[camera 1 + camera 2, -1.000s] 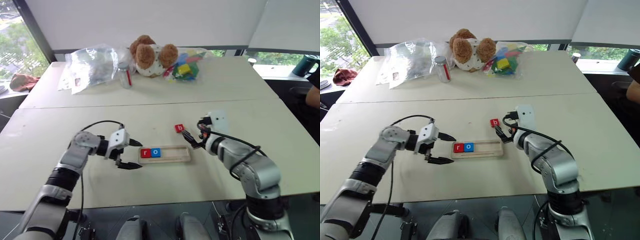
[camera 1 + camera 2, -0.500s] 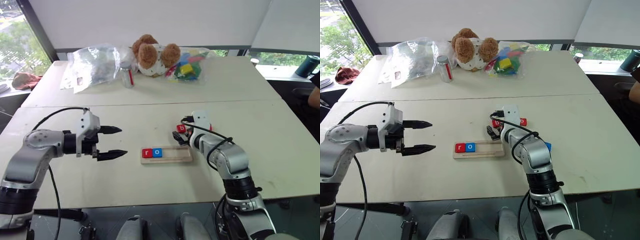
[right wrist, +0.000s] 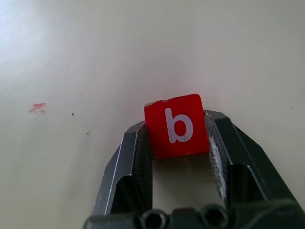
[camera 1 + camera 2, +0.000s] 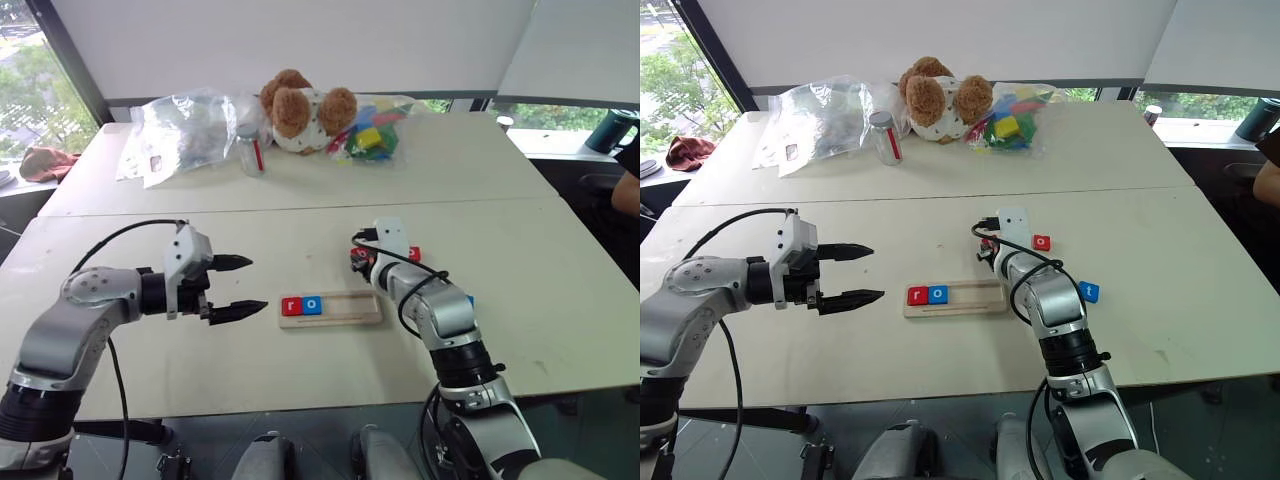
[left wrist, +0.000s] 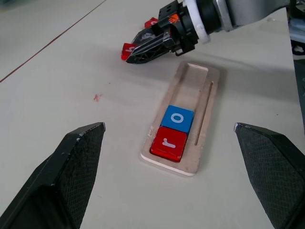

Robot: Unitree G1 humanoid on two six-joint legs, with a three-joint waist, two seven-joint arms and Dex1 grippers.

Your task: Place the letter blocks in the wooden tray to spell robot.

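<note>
We see the right hand (image 3: 180, 143) pinching a flat red square tile marked b (image 3: 176, 125) just beyond the long pale wooden tray (image 5: 202, 90), whose shallow groove holds a glossy red r tile (image 5: 168, 142) touching a blue o tile (image 5: 177, 118). Our left hand (image 4: 232, 287) hangs spread beside the tray over the smooth cream worktop (image 4: 250, 370).

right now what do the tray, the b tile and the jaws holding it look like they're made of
Tray: pale unfinished wood, going by its matt light surface and routed groove. The b tile: probably painted wood or plastic, glossy red with a white printed letter; a chipped corner leaves it open. The right gripper: its jaws, closed on the tile, look like black moulded plastic, with lighter scuffed wear on the inner face.
</note>
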